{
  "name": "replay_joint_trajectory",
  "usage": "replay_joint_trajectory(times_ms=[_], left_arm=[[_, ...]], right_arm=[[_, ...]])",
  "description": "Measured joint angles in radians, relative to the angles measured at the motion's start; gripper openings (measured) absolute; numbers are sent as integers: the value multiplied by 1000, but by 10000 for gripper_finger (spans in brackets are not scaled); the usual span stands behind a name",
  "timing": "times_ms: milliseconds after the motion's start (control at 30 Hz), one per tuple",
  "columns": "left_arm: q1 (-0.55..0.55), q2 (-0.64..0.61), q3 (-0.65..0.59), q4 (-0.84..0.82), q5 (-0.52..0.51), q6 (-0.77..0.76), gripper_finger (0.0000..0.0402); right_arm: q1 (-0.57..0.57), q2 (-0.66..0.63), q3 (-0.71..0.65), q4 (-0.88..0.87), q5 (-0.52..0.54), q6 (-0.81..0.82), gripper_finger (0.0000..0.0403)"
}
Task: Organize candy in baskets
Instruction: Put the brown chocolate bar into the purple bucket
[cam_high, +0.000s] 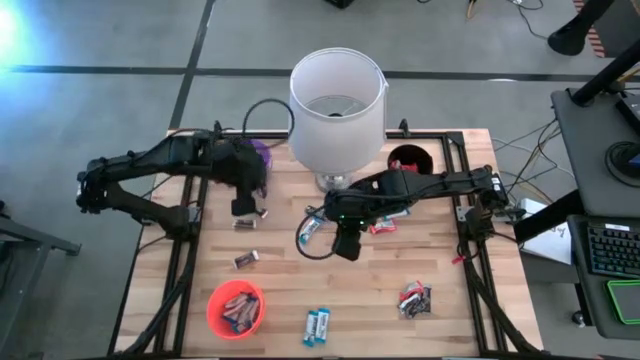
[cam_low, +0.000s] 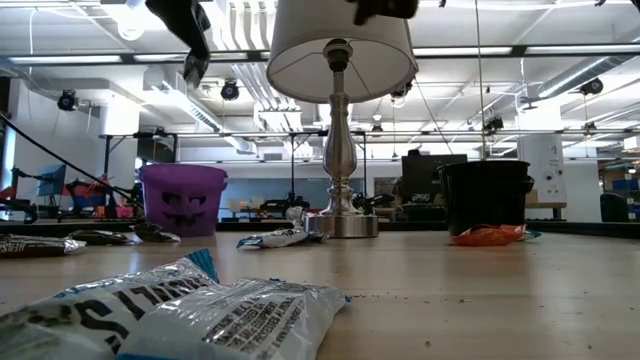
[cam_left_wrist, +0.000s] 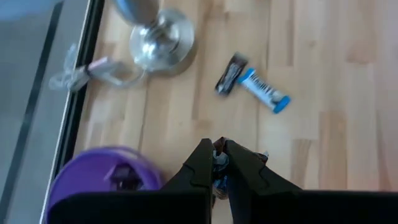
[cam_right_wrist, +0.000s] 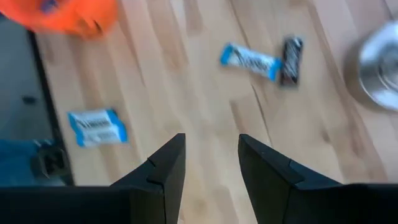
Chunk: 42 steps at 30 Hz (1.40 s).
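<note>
Counting the baskets, you have three around the lamp (cam_high: 337, 100): the purple basket (cam_high: 261, 153) just left of its base, the black basket (cam_high: 406, 160) to its right, and the orange basket (cam_high: 236, 308) well in front, toward the table's near edge. The orange basket shows its contents, a few dark bars, and the black one some red-wrapped candy; the purple one is partly hidden by an arm. Loose candy (cam_high: 318, 326) lies scattered in front of the lamp, too small to count surely. Your left gripper (cam_left_wrist: 217, 163), beside the purple basket, is pinched on a small wrapped piece. Your right gripper (cam_right_wrist: 211, 155) hangs spread and empty before the lamp base.
</note>
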Motion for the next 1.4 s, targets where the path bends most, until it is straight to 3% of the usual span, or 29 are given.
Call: replay_joint_trajectory(times_ms=[267, 533, 767, 1167, 1400], left_arm=[[199, -2, 0, -74, 16, 103, 0], [372, 0, 0, -78, 33, 184, 0], [489, 0, -34, -67, 51, 226, 0], [597, 56, -217, 129, 52, 284, 0], [605, 124, -247, 157, 52, 257, 9]], right_arm=[[0, 0, -2, -283, 106, -3, 143], [-1, -27, -54, -277, 136, -23, 143], [-23, -82, -190, -278, 154, -57, 142], [-93, -173, -403, -277, 156, -54, 139], [-98, -227, -464, -268, 155, -47, 147]])
